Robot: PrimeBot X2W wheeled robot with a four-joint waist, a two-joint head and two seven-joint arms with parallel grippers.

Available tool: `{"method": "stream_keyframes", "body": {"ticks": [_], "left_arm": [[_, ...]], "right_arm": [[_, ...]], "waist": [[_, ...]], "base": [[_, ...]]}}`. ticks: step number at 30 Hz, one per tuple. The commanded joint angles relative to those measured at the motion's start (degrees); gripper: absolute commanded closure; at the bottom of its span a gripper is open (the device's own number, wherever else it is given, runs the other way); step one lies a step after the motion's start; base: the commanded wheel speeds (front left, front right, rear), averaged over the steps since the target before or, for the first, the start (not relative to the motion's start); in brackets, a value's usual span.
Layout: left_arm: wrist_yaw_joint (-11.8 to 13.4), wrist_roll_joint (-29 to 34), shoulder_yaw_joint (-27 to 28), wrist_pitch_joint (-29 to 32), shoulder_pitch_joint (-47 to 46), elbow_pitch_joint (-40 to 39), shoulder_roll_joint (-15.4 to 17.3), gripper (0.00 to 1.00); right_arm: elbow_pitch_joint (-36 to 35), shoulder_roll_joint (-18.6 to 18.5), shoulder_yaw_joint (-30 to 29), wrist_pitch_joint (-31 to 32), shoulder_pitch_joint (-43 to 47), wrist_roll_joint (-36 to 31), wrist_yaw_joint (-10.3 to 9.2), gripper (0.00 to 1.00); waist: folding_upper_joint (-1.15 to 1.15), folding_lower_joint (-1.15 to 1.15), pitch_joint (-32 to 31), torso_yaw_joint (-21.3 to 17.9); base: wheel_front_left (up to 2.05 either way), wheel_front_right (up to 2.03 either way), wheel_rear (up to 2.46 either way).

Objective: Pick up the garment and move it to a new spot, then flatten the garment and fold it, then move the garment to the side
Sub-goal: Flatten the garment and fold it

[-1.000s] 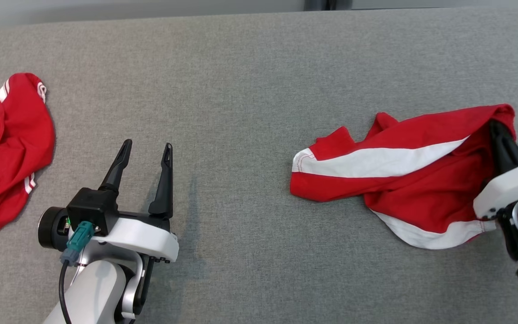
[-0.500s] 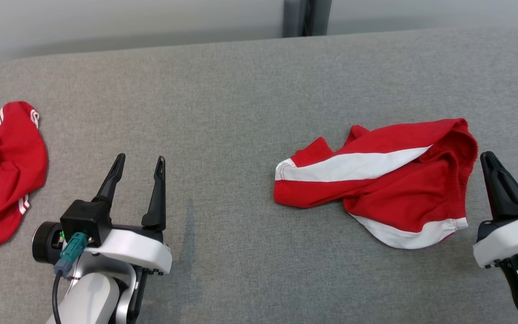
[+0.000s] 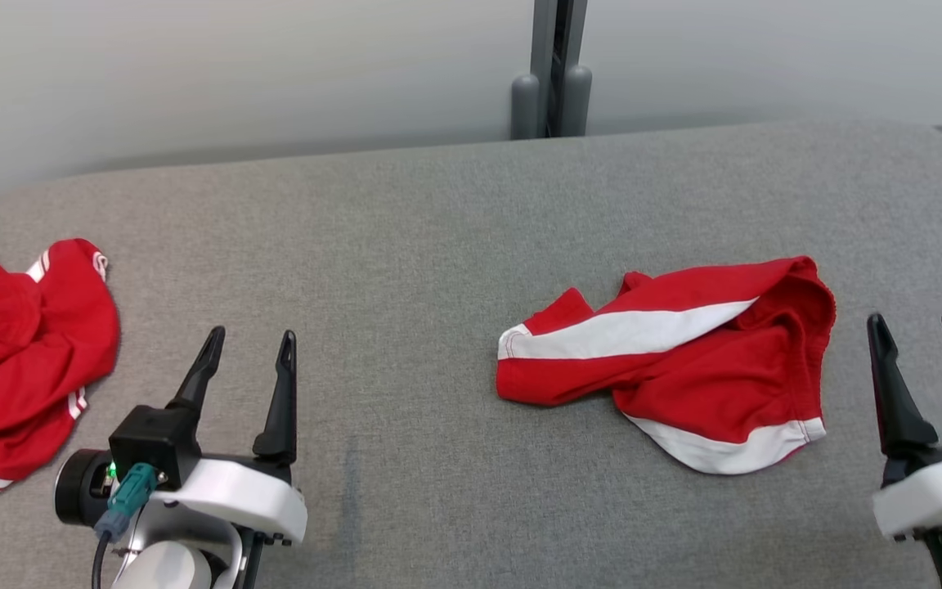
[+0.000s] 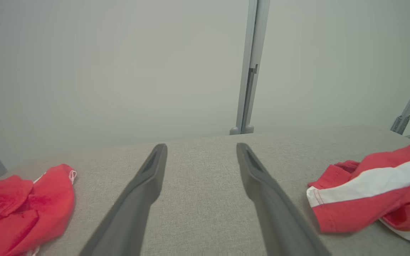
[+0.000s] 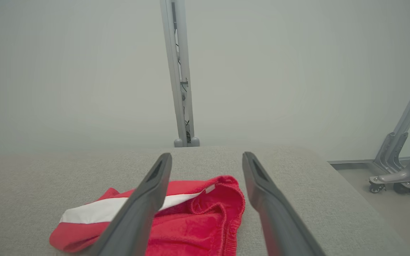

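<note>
Grey table (image 3: 438, 245), pale wall (image 3: 193, 65); left pincer (image 3: 253, 334) and right pincer (image 3: 911, 317) gape empty.

In the right wrist view one of my fingers (image 5: 137, 209) covers part of the garment (image 5: 198, 220), whose near end the bottom edge cuts off, while in the head view the left edge cuts the second red garment (image 3: 29, 360) and the lower right corner cuts my right gripper (image 3: 912, 319).
</note>
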Motion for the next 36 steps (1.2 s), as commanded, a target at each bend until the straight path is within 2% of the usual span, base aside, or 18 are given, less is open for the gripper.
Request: {"method": "stream_keyframes", "body": {"ticks": [1, 9, 24, 29, 36], "left_arm": [[0.4, -0.4, 0.1, 0.1, 0.6, -0.4, 0.5, 0.00], [1.1, -0.6, -0.1, 1.0, 2.4, -1.8, 1.2, 0.00], [1.5, -0.5, -0.5, 1.3, 1.3, -2.7, 1.5, 0.00], [1.2, 0.0, -0.8, 1.2, -0.2, -2.9, 1.2, 0.00], [0.0, 0.9, -2.2, 0.8, -4.1, -2.0, 0.0, 0.00]], "right_arm": [[-0.2, 0.2, -0.6, 0.4, 1.1, -0.3, -0.02, 0.00], [0.3, 1.6, -2.3, 0.8, 3.8, -0.2, -0.02, 0.00], [2.4, 1.5, -2.6, 1.4, 0.9, 0.6, -0.02, 0.00], [8.6, -1.8, -1.6, 2.0, -4.1, 2.1, -0.02, 0.00], [22.1, -5.8, 2.2, 1.0, -14.2, 5.1, -0.01, 0.00]], "waist": [[0.00, 0.00, -0.8, 0.5], [0.00, 0.00, -1.9, 0.8], [0.00, 0.00, -0.6, 1.2], [0.00, 0.00, 2.3, 1.7], [0.00, 0.00, 8.0, 3.4]], "base": [[0.00, 0.00, 0.00], [0.00, 0.00, 0.00], [0.00, 0.00, 0.00], [0.00, 0.00, 0.00], [0.00, 0.00, 0.00]]}}
